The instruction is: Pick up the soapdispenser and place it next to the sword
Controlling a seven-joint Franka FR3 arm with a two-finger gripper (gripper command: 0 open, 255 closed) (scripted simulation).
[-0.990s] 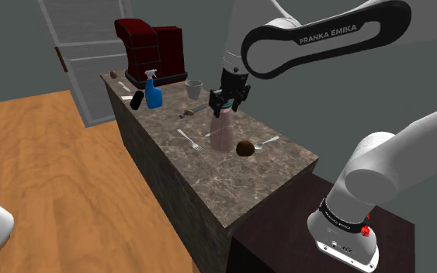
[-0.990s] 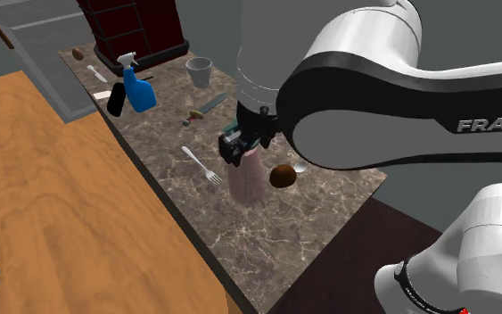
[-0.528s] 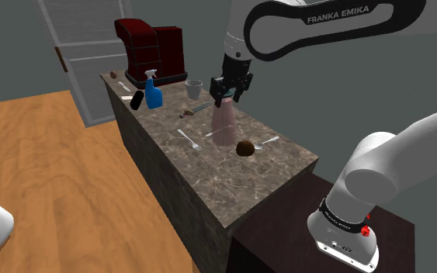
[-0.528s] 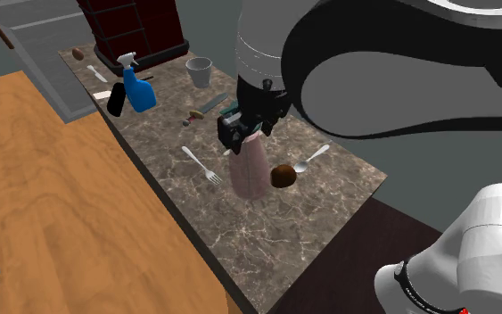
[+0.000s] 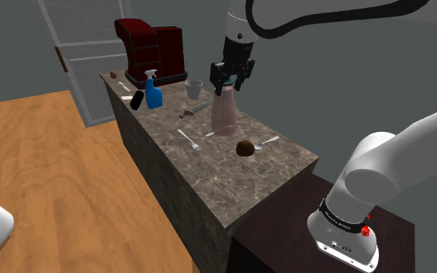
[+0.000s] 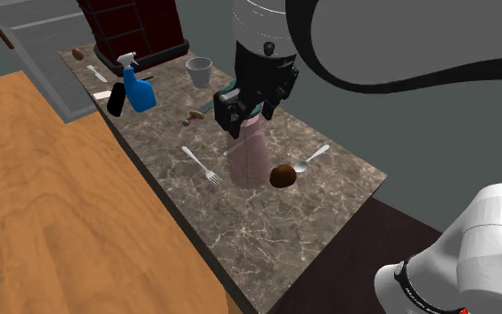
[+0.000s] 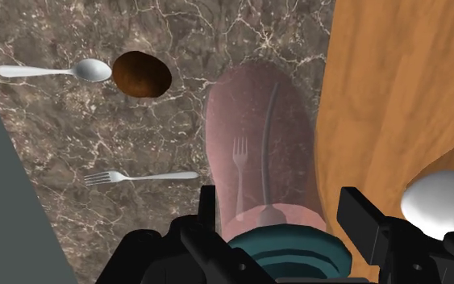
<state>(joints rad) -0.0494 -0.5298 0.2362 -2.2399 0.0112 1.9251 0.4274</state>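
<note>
**Pink dispenser gripped, over mid-counter**

The translucent pink soap dispenser with a teal collar (image 5: 226, 116) hangs upright beneath my black two-finger claw (image 5: 230, 84). The claw is clamped on it: in the wrist view one finger sits tight on each side of the teal collar, and the pink body reaches away below. The bottle is over the middle of the dark, white-veined marble counter (image 5: 232, 182). Its base is clear of the stone.

- Nearest is a silver fork (image 7: 140, 176), flat on the stone just beside the bottle.
- A round brown lump (image 6: 283, 177) sits close by the bottle's base in the second exterior view.
- A silver spoon (image 6: 312, 158) lies just past the lump, with its bowl toward it.
- A small sword with a grey blade and brownish hilt (image 5: 198, 108) lies farther along the counter, apart from the bottle, between it and a grey cup (image 5: 194, 88).
- Beyond those stand a blue spray bottle (image 5: 154, 91) and a black cylinder (image 5: 136, 100) just beside it.
- A dark red machine (image 5: 150, 46) stands at the counter's far end.
- Orange-brown wood floor (image 5: 53, 171) runs alongside the counter, with a grey panelled door (image 5: 77, 46) behind.
</note>
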